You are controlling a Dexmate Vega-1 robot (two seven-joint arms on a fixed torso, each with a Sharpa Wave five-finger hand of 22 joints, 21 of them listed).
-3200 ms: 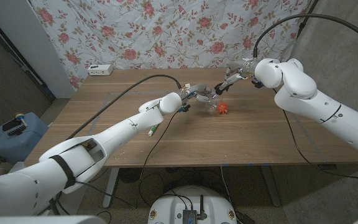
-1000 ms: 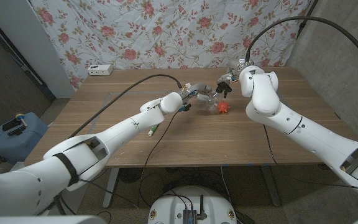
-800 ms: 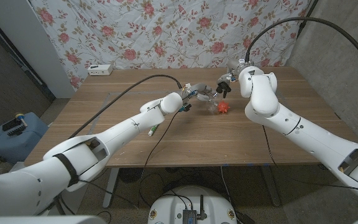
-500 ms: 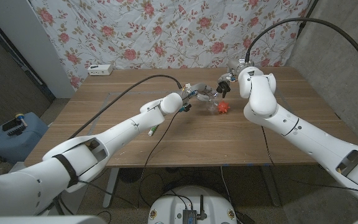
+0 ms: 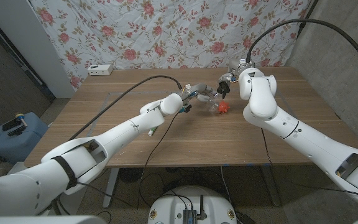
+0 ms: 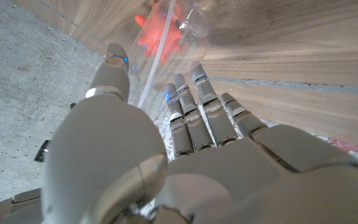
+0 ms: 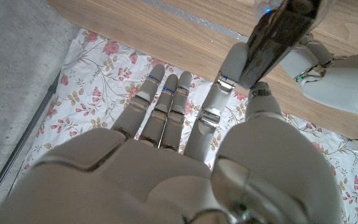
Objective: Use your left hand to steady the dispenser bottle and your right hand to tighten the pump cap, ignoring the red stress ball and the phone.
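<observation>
Now I have my left hand (image 5: pixel 192 94) wrapped around the clear dispenser bottle (image 5: pixel 207 94) at the table's (image 5: pixel 104 124) far middle, the red stress ball (image 5: pixel 223 107) just beside it, and my right hand (image 5: pixel 226 83) pinching the pump cap (image 7: pixel 281 34)

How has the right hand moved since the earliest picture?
Yes. The right hand stays near the clear dispenser bottle, beside the red stress ball, while its white forearm has swung left toward the table's middle.
</observation>
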